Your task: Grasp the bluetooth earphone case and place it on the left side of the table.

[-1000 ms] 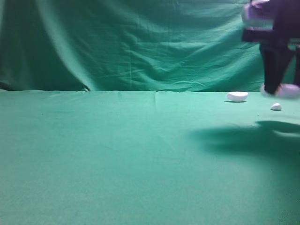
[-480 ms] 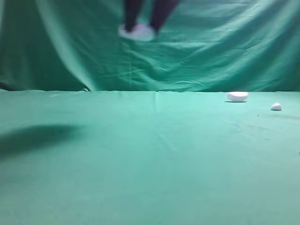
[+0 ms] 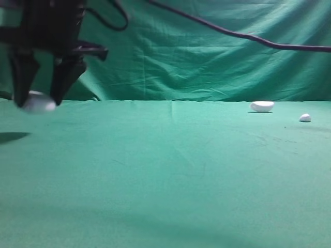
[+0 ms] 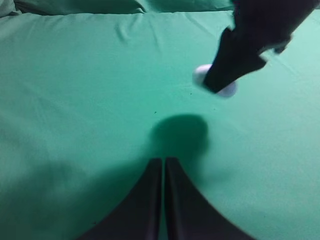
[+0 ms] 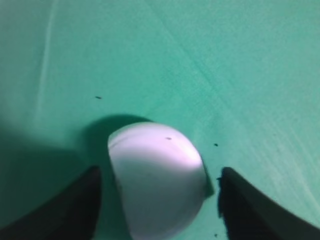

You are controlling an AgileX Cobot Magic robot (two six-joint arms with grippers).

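Right fingers (image 5: 75, 210) spread, with a thin strip of green showing on each side of the earphone case (image 5: 155, 175) between them; not pinching it. Case low at the far left of the bench (image 3: 170, 170), near its back edge, shadow close beside it; contact with the cloth unclear. Left fingers (image 4: 145, 205) pressed together over bare cloth nearby. Far right: white half-oval piece (image 3: 261, 106) and small white pebble (image 3: 304, 118), well apart from the case.
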